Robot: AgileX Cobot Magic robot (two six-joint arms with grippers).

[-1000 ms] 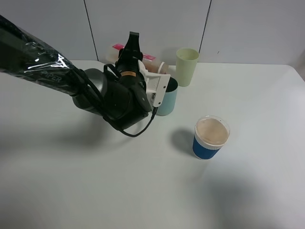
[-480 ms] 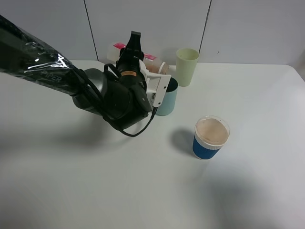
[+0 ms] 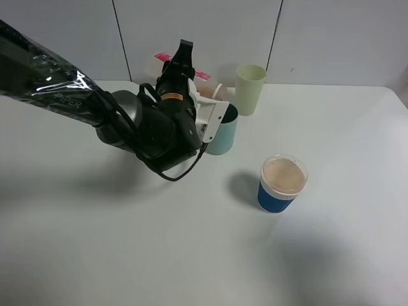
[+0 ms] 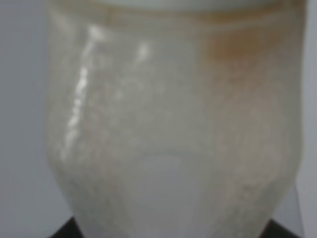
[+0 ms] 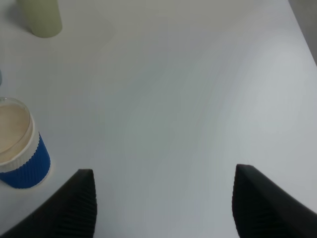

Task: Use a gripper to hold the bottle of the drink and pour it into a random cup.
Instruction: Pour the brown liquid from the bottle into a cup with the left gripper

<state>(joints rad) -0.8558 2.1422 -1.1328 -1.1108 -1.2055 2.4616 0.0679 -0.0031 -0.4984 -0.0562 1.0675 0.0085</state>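
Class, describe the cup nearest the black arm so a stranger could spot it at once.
On the white table, follow the black arm to its pincer, which holds a tilted bottle. The teal cup stands beside it, near the bottle's mouth. Its teal sets it apart from the pale yellow-green cup behind and the open blue-sleeved cup in front.

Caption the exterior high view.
Left gripper holds the bottle tilted toward the teal cup; pale green cup and blue-sleeved cup stand apart.
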